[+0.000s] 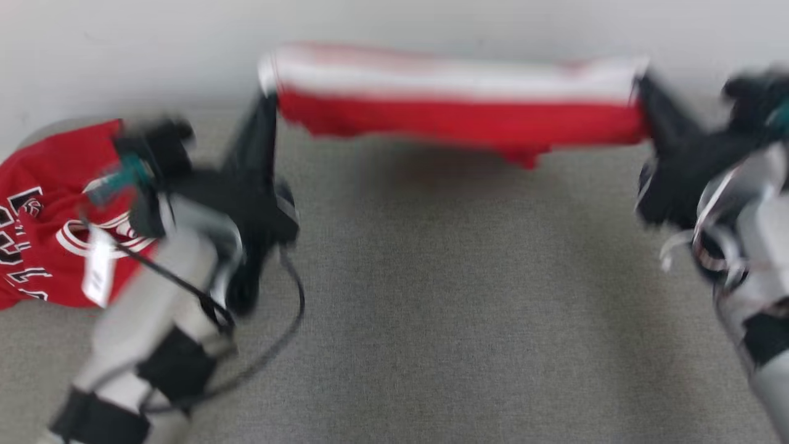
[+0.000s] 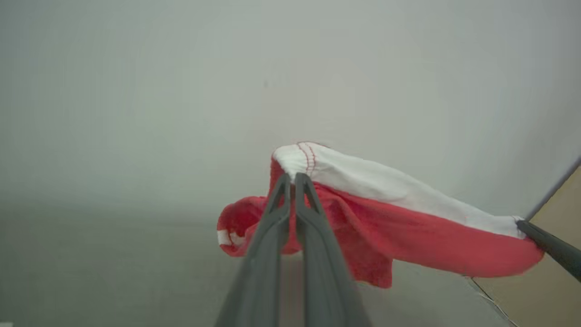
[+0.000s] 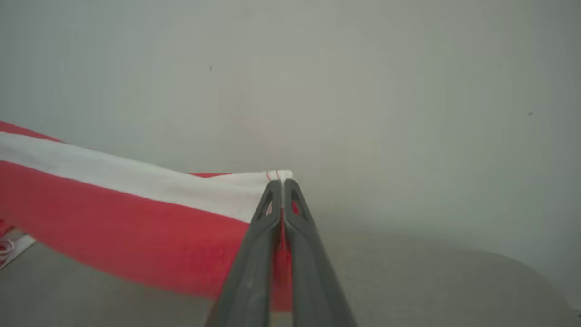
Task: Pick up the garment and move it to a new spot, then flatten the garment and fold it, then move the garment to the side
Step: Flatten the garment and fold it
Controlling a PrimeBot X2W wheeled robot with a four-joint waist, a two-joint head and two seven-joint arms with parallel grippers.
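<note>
- Left gripper (image 1: 268, 98): jaws pressed together, pinching the left end of the garment (image 1: 456, 117) at its white band; left wrist view shows the same grip (image 2: 292, 177).
- Right gripper (image 1: 641, 86): jaws pinching the right end at the white hem, confirmed in the right wrist view (image 3: 281, 182).
- Garment is red with a white strip along the top, stretched nearly level between the two grippers, held up over the far part of the grey surface (image 1: 444, 296), near the pale wall (image 1: 123, 49). Small red flap hangs from its lower edge.
- Head view is motion-blurred.
- Second red jersey (image 1: 43, 216) with lettering lies on the surface at far left, partly behind the left arm.
</note>
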